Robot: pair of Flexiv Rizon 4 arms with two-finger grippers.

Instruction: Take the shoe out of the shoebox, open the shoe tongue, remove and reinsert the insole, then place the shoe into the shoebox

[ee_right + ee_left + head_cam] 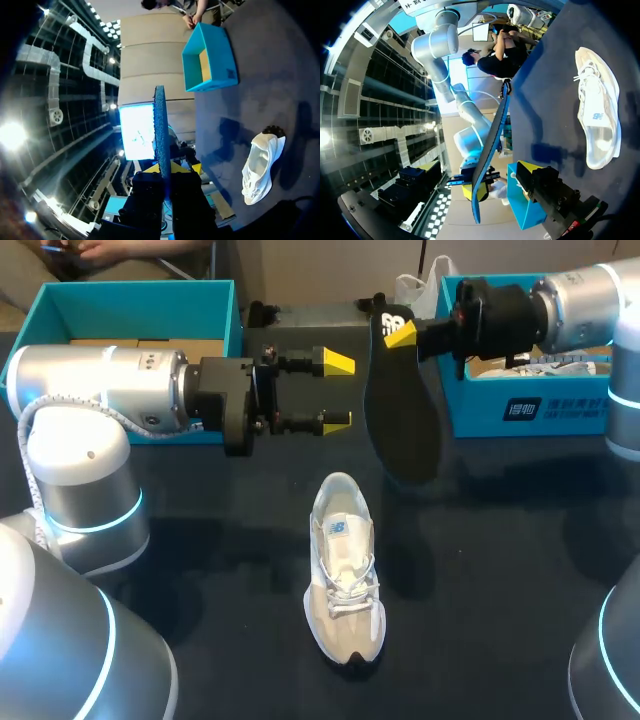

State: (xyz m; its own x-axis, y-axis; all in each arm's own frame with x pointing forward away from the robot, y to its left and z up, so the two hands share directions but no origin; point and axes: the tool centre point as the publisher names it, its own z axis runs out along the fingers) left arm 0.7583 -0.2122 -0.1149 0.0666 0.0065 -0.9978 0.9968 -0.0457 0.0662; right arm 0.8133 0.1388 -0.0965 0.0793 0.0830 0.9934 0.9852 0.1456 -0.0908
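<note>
Black insole [400,410] clamped in the right jaws, pale shoe [345,580] on the bench [480,570] below.
From above, the left jaws stand apart, empty, just beside the insole; a teal shoebox [140,300] sits partly hidden behind them. Left wrist: insole [492,145] edge-on ahead, shoe [597,110] lying well aside, both of its own jaws in sight. Right wrist: insole [160,130] rises edge-on from its closed jaws, gripped end hidden, shoe [260,167] down beside.

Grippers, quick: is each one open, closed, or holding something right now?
Left gripper: open, holding nothing.
Right gripper: closed on the black insole.
</note>
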